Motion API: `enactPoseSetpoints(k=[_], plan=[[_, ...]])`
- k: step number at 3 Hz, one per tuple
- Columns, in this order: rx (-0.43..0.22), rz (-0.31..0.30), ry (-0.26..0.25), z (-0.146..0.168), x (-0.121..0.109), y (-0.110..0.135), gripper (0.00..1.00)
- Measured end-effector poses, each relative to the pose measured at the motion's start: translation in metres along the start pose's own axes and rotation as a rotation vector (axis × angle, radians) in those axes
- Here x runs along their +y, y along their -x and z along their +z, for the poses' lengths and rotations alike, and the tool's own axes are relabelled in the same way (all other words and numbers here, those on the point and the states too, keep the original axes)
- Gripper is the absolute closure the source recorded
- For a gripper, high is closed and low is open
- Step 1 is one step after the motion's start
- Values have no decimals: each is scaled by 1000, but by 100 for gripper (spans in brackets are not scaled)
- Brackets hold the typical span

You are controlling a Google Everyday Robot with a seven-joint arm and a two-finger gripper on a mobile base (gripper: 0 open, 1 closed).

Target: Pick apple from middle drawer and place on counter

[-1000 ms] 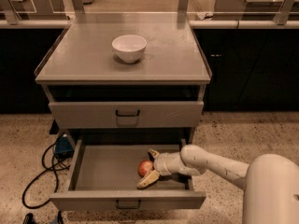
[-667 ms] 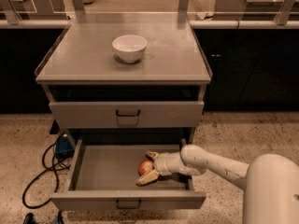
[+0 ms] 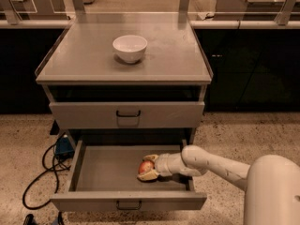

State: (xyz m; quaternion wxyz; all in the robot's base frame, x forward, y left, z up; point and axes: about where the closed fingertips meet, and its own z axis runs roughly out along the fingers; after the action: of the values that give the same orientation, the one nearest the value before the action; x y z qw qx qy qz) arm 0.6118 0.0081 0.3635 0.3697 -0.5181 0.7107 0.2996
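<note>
Fingers [image 3: 150, 158] straddle the apple [image 3: 145, 167], one behind, one in front, both touching it: clamped on. Gripper [image 3: 143, 168] sits low in the open middle drawer [image 3: 101, 172], right of centre, pointing left. Apple is on the drawer floor, red face up; it is round with no clear long axis, and I cannot tell where the stem points. Arm [image 3: 218, 164] crosses the drawer's right wall. Upper drawer [image 3: 126, 114] is shut directly overhead. Counter [image 3: 180, 55] above it carries a white bowl [image 3: 130, 47]. Cable [image 3: 41, 172] lies on the floor to the left.
</note>
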Motion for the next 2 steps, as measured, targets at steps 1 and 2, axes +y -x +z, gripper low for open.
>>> enactPoseSetpoints(k=[1,2], plan=[[33,-20,-23,-11,10,5,89],[56,-62,-71,-51,27,35,100]])
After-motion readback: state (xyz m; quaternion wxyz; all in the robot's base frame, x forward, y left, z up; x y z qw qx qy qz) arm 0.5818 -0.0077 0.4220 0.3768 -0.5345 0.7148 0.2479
